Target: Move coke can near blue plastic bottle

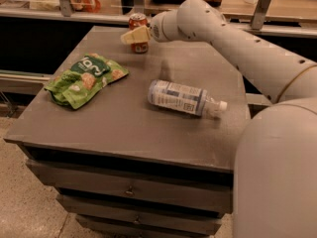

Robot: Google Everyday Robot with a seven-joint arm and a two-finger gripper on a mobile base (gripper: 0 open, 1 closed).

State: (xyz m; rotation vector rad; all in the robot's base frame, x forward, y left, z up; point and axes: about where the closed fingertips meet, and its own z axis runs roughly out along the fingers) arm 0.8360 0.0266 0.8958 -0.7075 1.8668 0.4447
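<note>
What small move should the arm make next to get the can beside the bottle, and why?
Probably settle the gripper squarely on the can and grasp it. The gripper is level with the upright can at the table's far edge; the bottle lies apart, mid-table.

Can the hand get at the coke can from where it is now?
Probably yes: the hand is right at the coke can, nothing between them; the green snack bag and blue plastic bottle lie well aside.

Coke can (138, 21) stands upright at the table's (119, 133) far edge. Gripper (131, 35) overlaps its front, arm reaching in from the right. Blue plastic bottle (181, 97) lies on its side center-right, nearer, cap pointing right. Snack bag (85, 78) lies left, well apart from the bottle.
</note>
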